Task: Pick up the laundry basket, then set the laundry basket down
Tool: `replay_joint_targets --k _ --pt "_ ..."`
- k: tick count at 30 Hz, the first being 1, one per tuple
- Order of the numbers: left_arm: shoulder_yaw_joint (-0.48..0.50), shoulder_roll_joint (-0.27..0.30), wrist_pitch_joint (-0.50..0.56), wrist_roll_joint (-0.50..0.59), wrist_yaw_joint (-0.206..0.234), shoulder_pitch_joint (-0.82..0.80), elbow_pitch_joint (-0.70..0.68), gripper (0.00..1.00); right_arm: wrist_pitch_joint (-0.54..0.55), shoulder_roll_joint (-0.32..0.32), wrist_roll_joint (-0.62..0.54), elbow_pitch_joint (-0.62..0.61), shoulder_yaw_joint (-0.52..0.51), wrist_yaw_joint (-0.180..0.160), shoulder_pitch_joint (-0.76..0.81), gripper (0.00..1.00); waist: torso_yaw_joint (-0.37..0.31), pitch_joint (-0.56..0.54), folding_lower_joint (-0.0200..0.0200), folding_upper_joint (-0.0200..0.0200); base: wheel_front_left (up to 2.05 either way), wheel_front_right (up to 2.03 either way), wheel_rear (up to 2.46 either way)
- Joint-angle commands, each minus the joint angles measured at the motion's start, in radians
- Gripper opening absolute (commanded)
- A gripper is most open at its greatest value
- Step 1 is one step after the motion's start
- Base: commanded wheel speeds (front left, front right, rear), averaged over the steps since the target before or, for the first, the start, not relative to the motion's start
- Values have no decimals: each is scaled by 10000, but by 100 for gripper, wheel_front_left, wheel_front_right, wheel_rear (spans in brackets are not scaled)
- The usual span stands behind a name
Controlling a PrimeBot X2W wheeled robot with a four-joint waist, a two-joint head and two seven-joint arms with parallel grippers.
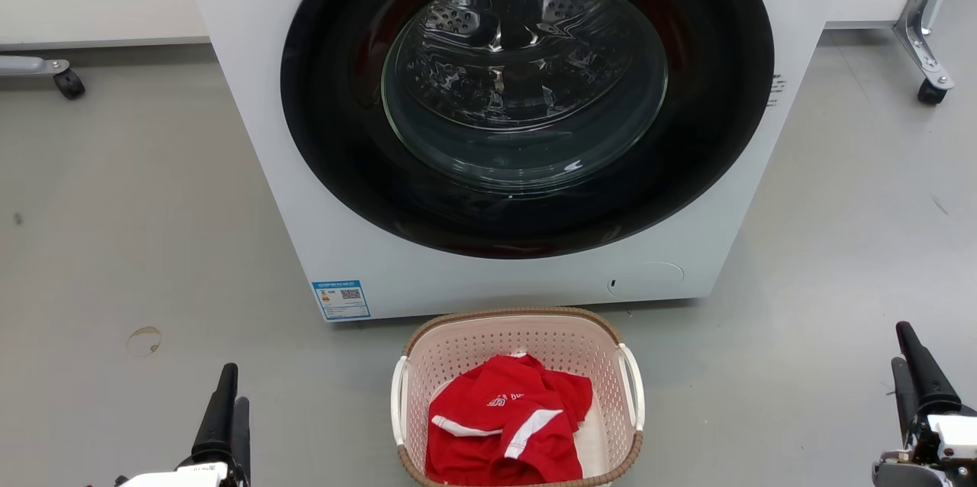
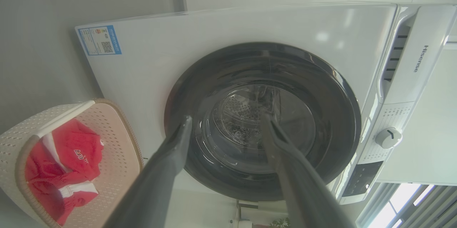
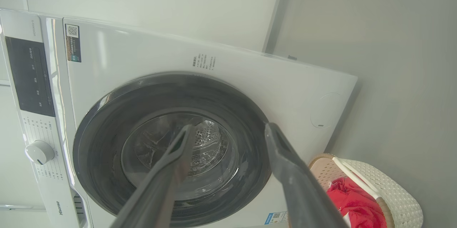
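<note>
Head view looked down on a grey floor [image 1: 114, 243], where the laundry basket [image 1: 488, 346] stood upright near the foot of a white front-loading washing machine [image 1: 252, 166]. No strip of floor showed between the two. The basket sat below the machine's round dark door [image 1: 527, 90], which was closed, with the steel drum visible through the glass. A crumpled red garment [image 1: 504, 426] with white stripes lay inside the basket, with a bit of white cloth showing beneath it on the robot's right. The basket's two white loop handles [image 1: 398, 399] hung at its sides, and nothing touched them. A blue label [image 1: 341, 299] was stuck to the lower corner of the machine on the robot's left.

The left gripper [image 1: 235, 388] rose at the lower left and the right gripper [image 1: 902, 346] at the lower right. Both pointed up the picture, each well apart from the basket, which lay between them. Neither touched anything.

Left wrist view showed that arm's two dark fingers spread wide with only air between them, aimed at the door. The basket lay off to one side by the machine's bottom edge, and a white dial [image 2: 388, 137] sat on the control panel. Right wrist view showed the same on the other arm: fingers released and empty, with the basket at the frame's lower right corner. Two castors [image 1: 933, 90] on metal legs stood on the floor at either side behind the machine.
</note>
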Motion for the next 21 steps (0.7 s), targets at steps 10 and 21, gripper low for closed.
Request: replay_joint_targets --k 10,21 --pt "-80 193 -407 1077 186 -152 -555 100 -551 -539 -1025 -362 420 20 -529 100 13 -24 -3 0 0 0 0" --pt "-201 245 -735 2647 469 -59 -814 100 -940 -695 -2421 -312 730 25 -655 100 18 -50 -3 0 0 0 0"
